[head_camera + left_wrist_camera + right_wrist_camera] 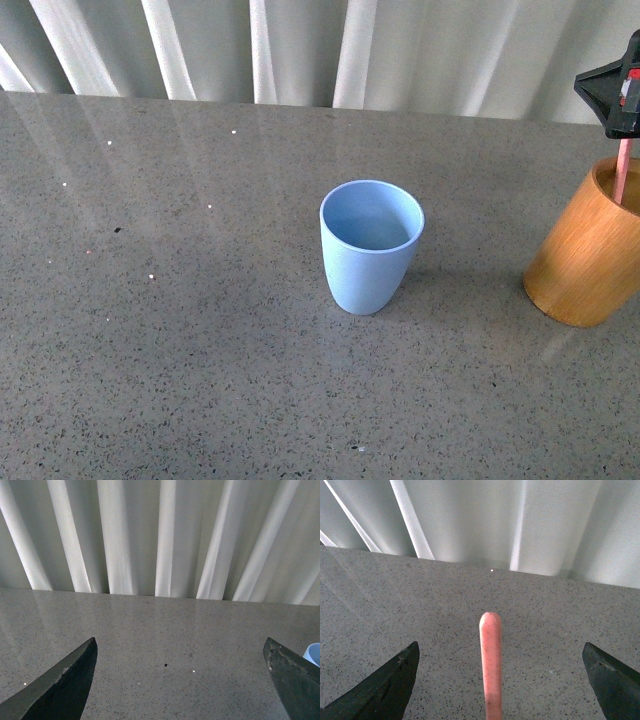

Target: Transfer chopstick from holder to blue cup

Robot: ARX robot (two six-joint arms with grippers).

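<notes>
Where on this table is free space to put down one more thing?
The whole stretch of table left of the blue cup is bare, as is the strip in front of it. A narrower gap lies between the cup and the wooden holder. It is crowded at the holder, where the right gripper hangs over the chopstick.

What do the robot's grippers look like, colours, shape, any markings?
The left gripper has dark grey, near-black fingers tapering to wedge-shaped points, with a matte, slightly rough surface. The right gripper looks the same, black, with a small red and white patch on its body. No cables show.
</notes>
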